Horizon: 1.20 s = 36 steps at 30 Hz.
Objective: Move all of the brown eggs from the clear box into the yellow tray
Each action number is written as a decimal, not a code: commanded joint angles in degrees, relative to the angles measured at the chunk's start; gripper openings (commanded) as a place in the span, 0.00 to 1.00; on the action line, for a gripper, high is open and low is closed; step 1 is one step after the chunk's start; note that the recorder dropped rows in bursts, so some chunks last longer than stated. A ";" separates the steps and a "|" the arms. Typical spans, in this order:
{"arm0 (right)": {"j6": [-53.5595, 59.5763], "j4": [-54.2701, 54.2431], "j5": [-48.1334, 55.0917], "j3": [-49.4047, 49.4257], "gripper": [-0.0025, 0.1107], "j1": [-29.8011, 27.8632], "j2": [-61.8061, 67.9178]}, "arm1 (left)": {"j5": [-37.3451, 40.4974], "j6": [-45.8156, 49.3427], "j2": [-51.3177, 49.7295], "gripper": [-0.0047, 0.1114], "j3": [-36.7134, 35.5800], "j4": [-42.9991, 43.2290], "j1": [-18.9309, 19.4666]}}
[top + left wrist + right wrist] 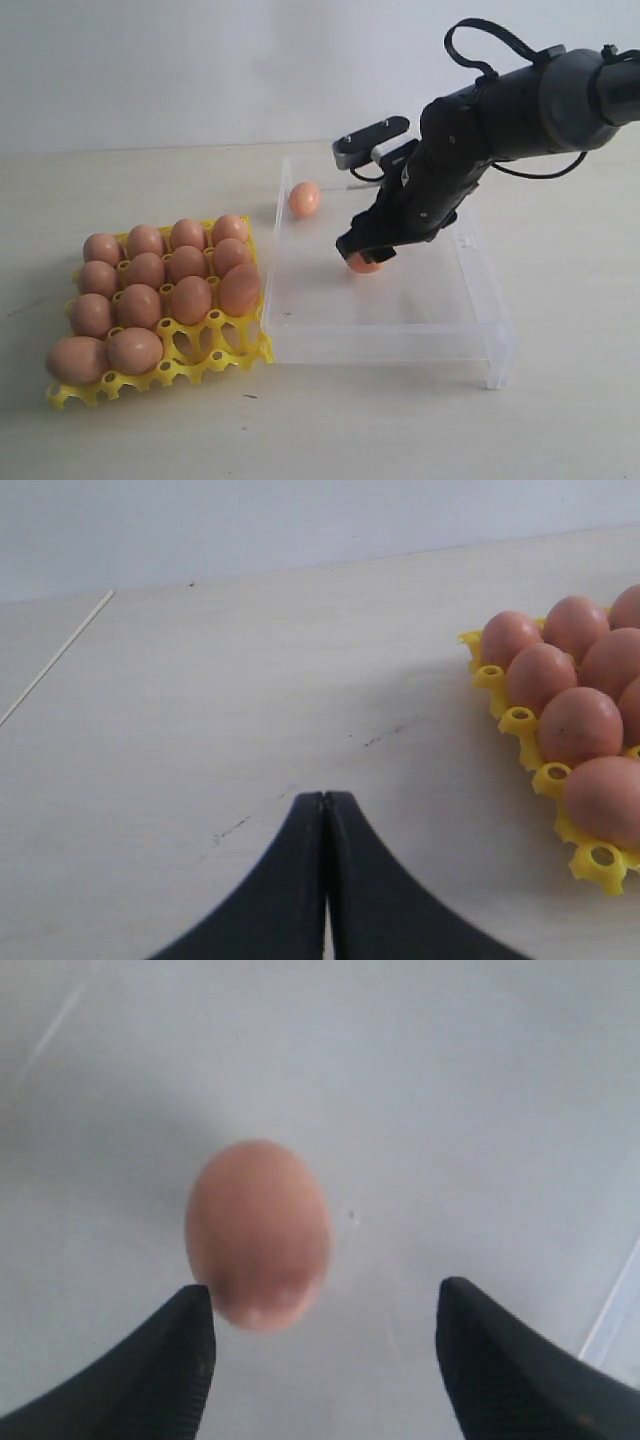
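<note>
Pale tabletop under a plain white wall. On the clear box floor, one brown egg, sitting off-centre in the gap, close against one fingertip. Right gripper spread wide around it, gripping nothing. Likely to nudge and roll the egg if closed unevenly; could crack it if squeezed hard. Smooth, matte, orange-brown oval. Second egg near the box's far wall. Yellow tray just beside the box, nearly full. Left gripper pressed shut, empty, near the tray.

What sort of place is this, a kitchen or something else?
Probably a robot test bench, not a kitchen: a bare pale table, a blank white wall, and a black robot arm over a clear box.
</note>
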<state>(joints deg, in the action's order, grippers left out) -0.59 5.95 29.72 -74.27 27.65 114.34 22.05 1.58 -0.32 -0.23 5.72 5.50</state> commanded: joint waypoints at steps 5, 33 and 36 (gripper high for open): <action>-1.02 -8.47 -2.54 -6.83 0.57 -0.11 -0.29 | -0.47 -0.30 0.32 0.04 0.23 0.07 -0.37; 0.59 -7.54 -0.27 -6.83 0.19 -0.11 7.36 | -0.47 -0.30 0.32 0.04 0.23 0.07 -0.37; 0.59 -7.27 1.80 -6.83 0.02 -0.11 7.46 | -0.47 -0.30 0.32 0.04 0.23 0.07 -0.37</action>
<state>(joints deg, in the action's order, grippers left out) 0.00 -1.70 30.32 -80.85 27.65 121.55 22.05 1.58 -0.32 -0.23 5.72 5.50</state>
